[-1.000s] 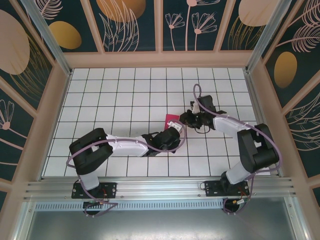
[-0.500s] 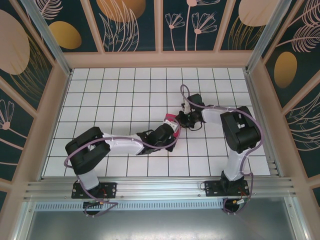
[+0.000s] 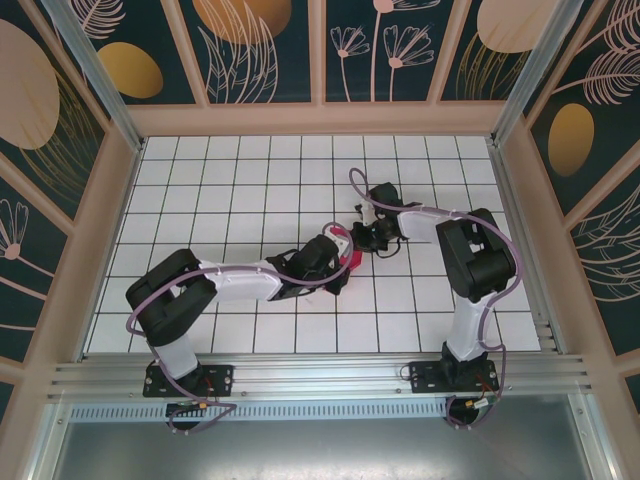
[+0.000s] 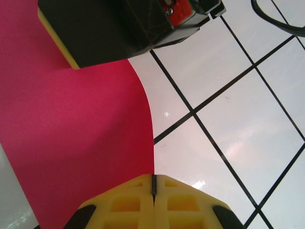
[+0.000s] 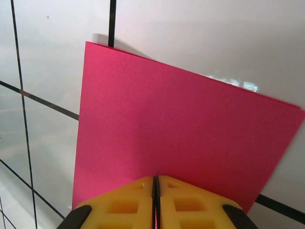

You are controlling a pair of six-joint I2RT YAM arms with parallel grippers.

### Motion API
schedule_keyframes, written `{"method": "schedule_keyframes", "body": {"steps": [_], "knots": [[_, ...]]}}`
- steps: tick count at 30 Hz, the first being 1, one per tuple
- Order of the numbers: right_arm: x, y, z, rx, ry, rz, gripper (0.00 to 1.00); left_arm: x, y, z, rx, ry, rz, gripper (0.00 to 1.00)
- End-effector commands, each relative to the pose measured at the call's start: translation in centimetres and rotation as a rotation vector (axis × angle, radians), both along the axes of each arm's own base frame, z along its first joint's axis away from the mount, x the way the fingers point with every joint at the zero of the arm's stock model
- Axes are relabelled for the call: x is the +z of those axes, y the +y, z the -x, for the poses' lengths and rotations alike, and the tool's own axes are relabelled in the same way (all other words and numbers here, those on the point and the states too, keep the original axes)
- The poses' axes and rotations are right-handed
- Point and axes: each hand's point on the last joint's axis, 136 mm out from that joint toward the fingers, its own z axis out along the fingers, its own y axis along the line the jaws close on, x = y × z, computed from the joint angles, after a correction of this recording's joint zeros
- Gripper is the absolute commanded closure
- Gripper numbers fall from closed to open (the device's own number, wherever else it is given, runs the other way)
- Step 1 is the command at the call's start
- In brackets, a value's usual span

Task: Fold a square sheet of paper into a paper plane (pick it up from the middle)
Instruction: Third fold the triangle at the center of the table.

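Note:
The square sheet of paper is magenta-pink and lies folded over the white grid tiles, with a crisp far corner. My right gripper is shut on its near edge, the yellow jaws pressed together. In the left wrist view the paper curves up off the table. My left gripper is shut on it where its edge runs into the jaw seam. A black right finger with a yellow pad sits on the sheet's far end. From above, both grippers meet over a small pink patch mid-table.
The white gridded table is walled by wooden rails and dark floral panels. Purple cables loop above both arms. The right arm's elbow stands tall at the right; the left forearm lies low across the front tiles.
The right arm has folded upright and its gripper come down onto the paper, jaws closing. The left gripper turned, covering more of the pink sheet.

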Motion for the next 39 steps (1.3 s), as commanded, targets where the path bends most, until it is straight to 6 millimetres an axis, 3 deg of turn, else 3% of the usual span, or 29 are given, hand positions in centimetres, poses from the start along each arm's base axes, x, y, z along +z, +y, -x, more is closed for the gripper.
{"method": "schedule_keyframes", "body": {"steps": [1,10,30,39], "knots": [[-1.2,-0.1,1.0,0.062,0.026,0.041,0.89,0.6,-0.7,-0.3,-0.045,0.003,0.014,1.00],[-1.4,0.1,1.2,0.121,0.024,0.047,0.89,0.7,0.1,-1.8,-0.039,-0.002,0.005,1.00],[-1.2,0.6,1.2,0.143,0.026,0.018,0.89,-1.4,1.2,-3.4,-0.051,0.026,-0.023,1.00],[-1.3,0.8,1.2,0.136,0.034,0.004,0.89,-1.1,1.1,-4.7,-0.045,0.011,-0.018,1.00]]}}
